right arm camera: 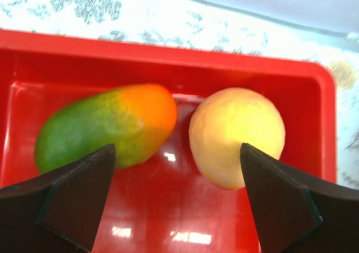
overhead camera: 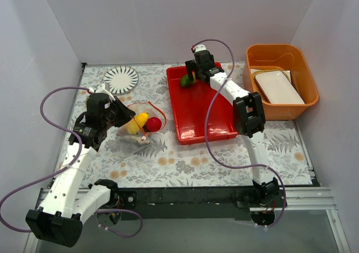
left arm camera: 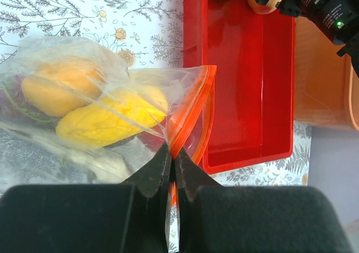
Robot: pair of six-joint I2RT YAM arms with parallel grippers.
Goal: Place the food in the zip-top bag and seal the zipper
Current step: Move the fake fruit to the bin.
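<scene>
The clear zip-top bag (overhead camera: 139, 127) lies left of the red tray (overhead camera: 210, 129), with yellow and orange fruits (left arm camera: 106, 121) and a red apple (overhead camera: 153, 124) inside. My left gripper (left arm camera: 173, 152) is shut on the bag's orange-red zipper strip (left arm camera: 190, 110) at the mouth. My right gripper (right arm camera: 176, 174) is open over the tray's far end, above a green-red mango (right arm camera: 106, 127) and a yellow round fruit (right arm camera: 235, 132) lying side by side. The mango also shows in the top view (overhead camera: 185, 81).
A striped round plate (overhead camera: 120, 79) sits at the back left. An orange bin (overhead camera: 305, 96) holding a white tray (overhead camera: 279, 87) stands at the right. White walls enclose the table.
</scene>
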